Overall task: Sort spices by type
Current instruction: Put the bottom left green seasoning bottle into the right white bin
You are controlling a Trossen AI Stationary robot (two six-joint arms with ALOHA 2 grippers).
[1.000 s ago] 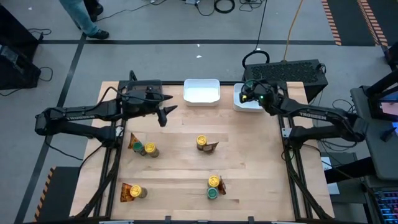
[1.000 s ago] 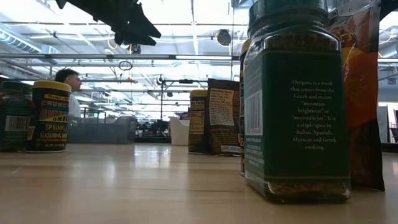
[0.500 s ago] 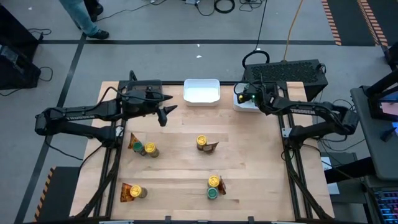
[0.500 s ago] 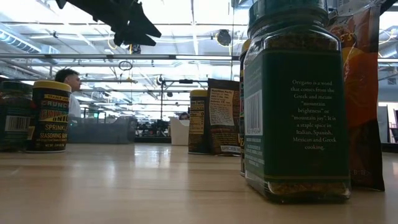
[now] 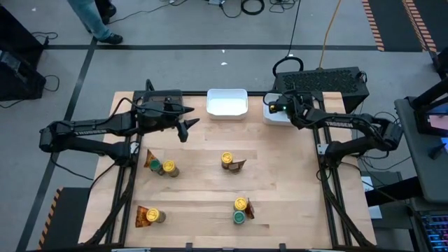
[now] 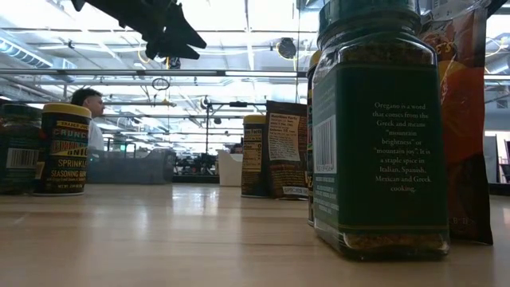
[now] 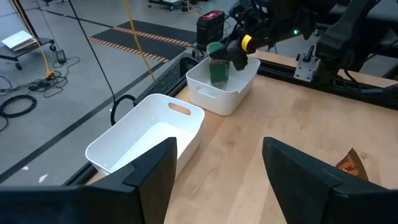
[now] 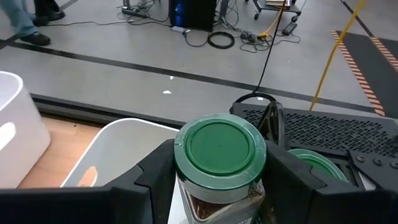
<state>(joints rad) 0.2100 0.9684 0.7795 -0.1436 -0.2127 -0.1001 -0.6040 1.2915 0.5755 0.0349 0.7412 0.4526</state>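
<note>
Nearest the front edge of the light wooden desk (image 5: 210, 182), two clusters are unsorted: a flat orange-brown foil packet (image 5: 143, 215) with a yellow-lidded round jar (image 5: 155, 216) on the left, and a green-lidded square-sided jar (image 5: 239, 217) beside another yellow-lidded jar (image 5: 241, 204) and a packet on the right. Mid-desk sit two more groups, one around a second green-lidded jar (image 5: 157, 166) on the left and one around a yellow-lidded jar (image 5: 227, 159) with a packet at centre.

At the far edge, the left end effector (image 5: 185, 128) hangs above the desk with its fingers apart and empty. The rectangular white plastic bin (image 5: 227, 103) beside it looks empty. The right end effector (image 8: 219, 163) is clamped on a green-lidded glass jar (image 8: 219, 149) of dried herb, held over the second white bin (image 7: 224, 93), where another green lid (image 8: 323, 163) already rests.

By my reading, sorting has barely begun: only green-lidded jars have reached a bin.
</note>
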